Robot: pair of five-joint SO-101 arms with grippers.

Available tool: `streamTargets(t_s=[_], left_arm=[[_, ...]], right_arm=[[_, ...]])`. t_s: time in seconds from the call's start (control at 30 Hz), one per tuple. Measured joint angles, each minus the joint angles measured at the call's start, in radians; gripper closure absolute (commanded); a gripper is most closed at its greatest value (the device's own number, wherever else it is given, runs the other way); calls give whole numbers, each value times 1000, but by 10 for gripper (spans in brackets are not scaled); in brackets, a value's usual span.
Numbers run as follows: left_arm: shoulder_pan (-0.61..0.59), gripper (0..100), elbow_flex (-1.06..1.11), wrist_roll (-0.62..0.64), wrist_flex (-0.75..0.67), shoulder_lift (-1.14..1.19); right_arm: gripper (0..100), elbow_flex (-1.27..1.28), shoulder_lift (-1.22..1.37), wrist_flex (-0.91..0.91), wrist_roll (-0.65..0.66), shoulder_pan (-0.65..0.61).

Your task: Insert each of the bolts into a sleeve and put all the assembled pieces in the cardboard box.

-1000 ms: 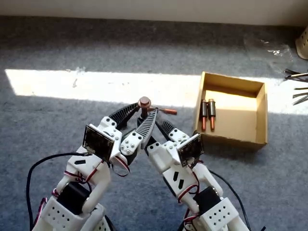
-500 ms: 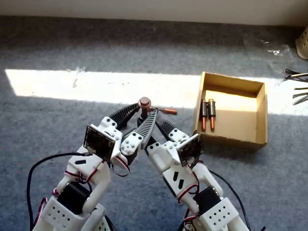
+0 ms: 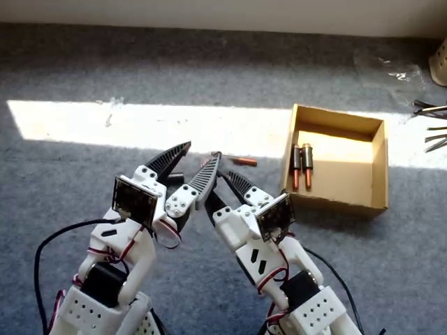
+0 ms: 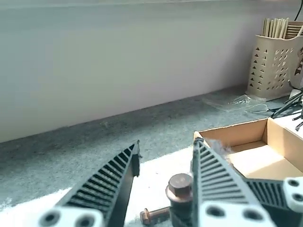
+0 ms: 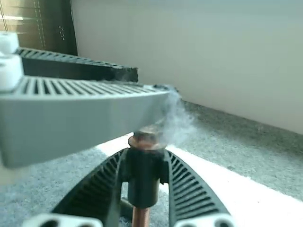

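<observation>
My right gripper (image 5: 144,163) is shut on a black sleeve (image 5: 142,177) held upright, with a copper bolt (image 5: 144,140) seated in it: head on top, shank below. My left gripper (image 3: 202,150) stands open right beside this piece, one finger on each side of the bolt head (image 4: 180,182) without touching it. In the high view, my right gripper (image 3: 223,176) sits just behind the left gripper's finger. A loose bolt (image 3: 242,161) lies on the carpet beyond them. The cardboard box (image 3: 377,167) to the right holds two assembled pieces (image 3: 301,165).
Grey carpet with a bright sun strip runs across the middle. A slotted beige holder (image 4: 277,66) with sticks, clear plastic wrap (image 3: 391,70) and dark tools (image 3: 429,108) are at the far right. A small dark object (image 3: 174,177) lies under the left gripper.
My left gripper has opened, let go of the bolt head and drawn back to the left. The right gripper has kept still with the sleeve and bolt.
</observation>
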Motion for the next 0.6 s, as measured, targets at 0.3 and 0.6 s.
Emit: streamTargets(t_s=[0.3,0.6], left_arm=[[-3,822,0,0,0,0],[-110,931,0,0,0,0]], right_arm=[[994,0,0,3,0,0],[994,0,0,110,0,103]])
